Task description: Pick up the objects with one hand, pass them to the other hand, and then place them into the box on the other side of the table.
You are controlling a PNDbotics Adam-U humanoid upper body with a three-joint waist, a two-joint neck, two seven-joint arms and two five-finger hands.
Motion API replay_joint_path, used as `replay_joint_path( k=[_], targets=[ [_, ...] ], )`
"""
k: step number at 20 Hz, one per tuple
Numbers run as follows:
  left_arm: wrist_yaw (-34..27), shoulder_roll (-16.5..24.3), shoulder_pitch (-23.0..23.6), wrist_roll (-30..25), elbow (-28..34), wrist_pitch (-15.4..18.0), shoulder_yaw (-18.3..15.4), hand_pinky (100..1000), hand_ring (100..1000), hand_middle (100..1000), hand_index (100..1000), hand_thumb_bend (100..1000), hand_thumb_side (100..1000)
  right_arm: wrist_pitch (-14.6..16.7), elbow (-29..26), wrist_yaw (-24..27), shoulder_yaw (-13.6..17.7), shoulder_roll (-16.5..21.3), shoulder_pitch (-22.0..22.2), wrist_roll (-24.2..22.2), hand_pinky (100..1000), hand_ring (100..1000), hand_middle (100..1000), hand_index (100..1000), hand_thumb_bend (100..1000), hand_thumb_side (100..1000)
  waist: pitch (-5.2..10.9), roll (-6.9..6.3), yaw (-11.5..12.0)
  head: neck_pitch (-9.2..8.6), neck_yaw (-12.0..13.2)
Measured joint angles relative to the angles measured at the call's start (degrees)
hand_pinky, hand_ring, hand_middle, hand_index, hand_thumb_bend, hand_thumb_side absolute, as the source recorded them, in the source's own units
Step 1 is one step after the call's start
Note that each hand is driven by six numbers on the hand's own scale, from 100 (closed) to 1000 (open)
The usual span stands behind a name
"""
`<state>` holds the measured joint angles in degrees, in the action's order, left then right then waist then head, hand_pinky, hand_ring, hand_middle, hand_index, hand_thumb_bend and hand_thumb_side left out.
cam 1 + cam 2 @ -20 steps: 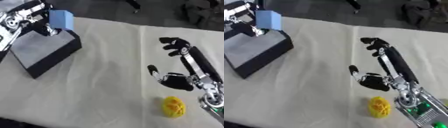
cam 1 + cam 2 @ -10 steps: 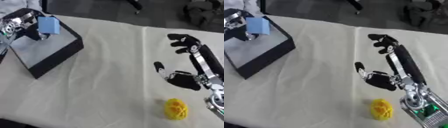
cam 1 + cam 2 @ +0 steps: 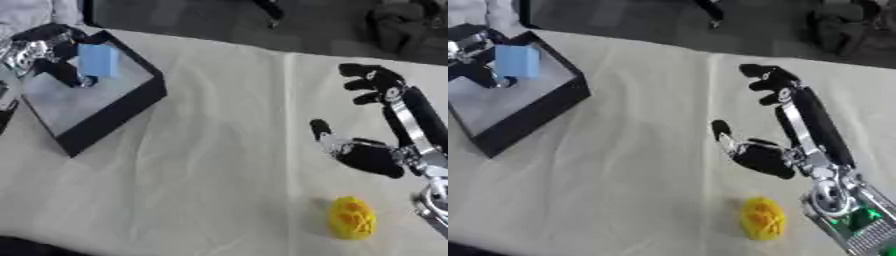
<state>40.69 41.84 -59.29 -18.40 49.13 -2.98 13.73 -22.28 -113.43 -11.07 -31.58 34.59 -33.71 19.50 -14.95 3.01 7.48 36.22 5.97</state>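
Up in the upper left of the frame, your left hand [image 3: 45, 59] is curled around a light blue rectangular block [image 3: 98, 61], holding it upright over the grey floor of the shallow black-walled box [image 3: 118, 114]; whether the block's lower edge touches that floor cannot be told. The box sits askew on the cream cloth-covered table [image 3: 210, 165], one corner pointing toward the middle of the picture. On the right side of the frame, your right hand [image 3: 765, 156] lies open above the cloth, black fingers [image 3: 767, 82] stretched toward the top of the picture and the thumb [image 3: 722, 134] angled out to the left, with nothing in it. Below that hand, near the lower right of the frame, a small yellow rounded object with a ridged surface [image 3: 352, 218] rests on the cloth, near the palm but apart from it. At the lower right edge of the right eye view, the silver wrist and a green circuit board [image 3: 859, 221] of that arm show. A crease in the cloth runs from top to bottom through the middle of the picture.
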Motion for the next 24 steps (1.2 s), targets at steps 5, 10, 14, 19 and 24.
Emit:
replay_joint_path(
  k=[5, 10, 14, 19, 24],
  targets=[
    [4.43, -0.08, -0.43, -1.15, -0.01, -1.18, -0.38, 969, 1000, 785, 920, 823, 352, 0.06, 0.0, 0.49, 0.12, 0.0, 0.06, 0.44, 707, 786, 809, 869, 350, 140, 0.01, -0.13, 0.03, 0.45, -0.01],
    [6.22, -0.54, -0.62, -1.84, 0.02, -1.07, -1.37, 951, 1000, 737, 877, 470, 181, -0.08, 0.0, 0.76, 0.3, 0.0, 0.44, 0.7, 704, 783, 808, 867, 341, 137, 0.02, -0.22, 0.15, 0.47, -0.08],
    [4.77, -1.58, -0.76, -0.37, 2.42, -0.86, -3.46, 923, 1000, 659, 797, 100, 384, -0.02, 0.0, 0.79, 1.49, 0.31, 0.69, 1.68, 709, 785, 809, 864, 334, 119, 0.04, -0.06, 0.31, 0.57, -1.4],
    [0.91, -4.37, -1.9, 3.51, 8.52, 2.23, -6.59, 917, 1000, 661, 815, 100, 720, -0.27, -0.05, 1.34, 6.08, 3.22, 2.46, 4.54, 718, 793, 820, 854, 254, 162, 0.17, 0.31, 0.02, 1.14, -4.36],
    [-3.41, -6.98, 0.72, 7.88, 15.67, 6.49, -8.42, 948, 1000, 680, 851, 100, 781, 0.22, -0.12, 3.65, 11.45, 7.17, 5.9, 4.5, 736, 813, 843, 855, 106, 272, 0.21, 0.66, -0.37, 1.43, -6.46]
  ],
)
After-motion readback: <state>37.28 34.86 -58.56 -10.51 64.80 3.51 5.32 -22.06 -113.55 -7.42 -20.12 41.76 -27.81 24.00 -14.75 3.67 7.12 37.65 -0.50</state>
